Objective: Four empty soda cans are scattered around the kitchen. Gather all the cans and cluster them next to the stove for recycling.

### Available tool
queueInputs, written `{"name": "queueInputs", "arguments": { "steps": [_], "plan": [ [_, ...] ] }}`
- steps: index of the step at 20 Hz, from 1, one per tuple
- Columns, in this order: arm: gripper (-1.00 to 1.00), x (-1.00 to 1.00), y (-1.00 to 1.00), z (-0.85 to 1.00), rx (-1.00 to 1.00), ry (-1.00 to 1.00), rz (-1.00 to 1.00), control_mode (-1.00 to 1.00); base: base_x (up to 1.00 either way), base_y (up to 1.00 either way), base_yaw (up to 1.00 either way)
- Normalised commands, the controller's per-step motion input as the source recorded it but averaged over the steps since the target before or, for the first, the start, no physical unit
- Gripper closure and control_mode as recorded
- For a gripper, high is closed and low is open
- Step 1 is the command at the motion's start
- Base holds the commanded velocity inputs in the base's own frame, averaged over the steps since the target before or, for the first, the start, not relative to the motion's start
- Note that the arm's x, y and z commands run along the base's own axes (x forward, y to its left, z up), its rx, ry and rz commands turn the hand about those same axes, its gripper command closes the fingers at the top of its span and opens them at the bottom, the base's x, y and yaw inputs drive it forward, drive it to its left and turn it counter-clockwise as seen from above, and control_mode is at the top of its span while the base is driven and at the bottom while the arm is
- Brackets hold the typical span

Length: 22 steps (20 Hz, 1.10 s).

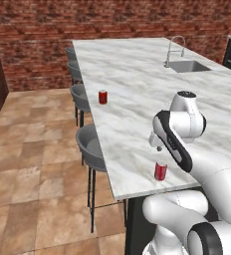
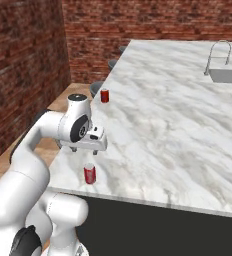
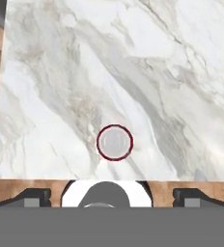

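The gripper (image 3: 112, 197) is held spread wide above the white marble counter (image 1: 137, 84), pinching nothing. A red soda can (image 1: 160, 170) is seen upright near the counter's front edge, directly below the hand and apart from it. A second red soda can (image 1: 103, 96) is stood farther back, beside the grey stools (image 1: 90, 147).

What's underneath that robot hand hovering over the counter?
Below the open gripper stands a red soda can, upright on the white marble counter near its edge. The can's inside cannot be seen; its silver top covers it.
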Motion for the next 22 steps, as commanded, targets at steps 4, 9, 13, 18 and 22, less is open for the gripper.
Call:
{"name": "queueInputs", "arguments": {
  "steps": [4, 9, 13, 18, 22],
  "plan": [
    [-1.00, 0.09, 0.00, -0.24, 0.00, 0.00, 0.00, -1.00, 0.00, 0.00, 0.00],
    [-1.00, 0.03, 0.00, -0.26, 0.00, 0.00, 0.00, -1.00, 0.00, 0.00, 0.00],
    [-1.00, 0.00, -0.03, -0.32, 0.00, 0.00, 0.00, -1.00, 0.00, 0.00, 0.00],
    [-1.00, 0.00, -0.04, -0.27, 0.00, 0.00, 0.00, -1.00, 0.00, 0.00, 0.00],
    [-1.00, 0.04, 0.00, -0.25, 0.00, 0.00, 0.00, -1.00, 0.00, 0.00, 0.00]
  ]
}}
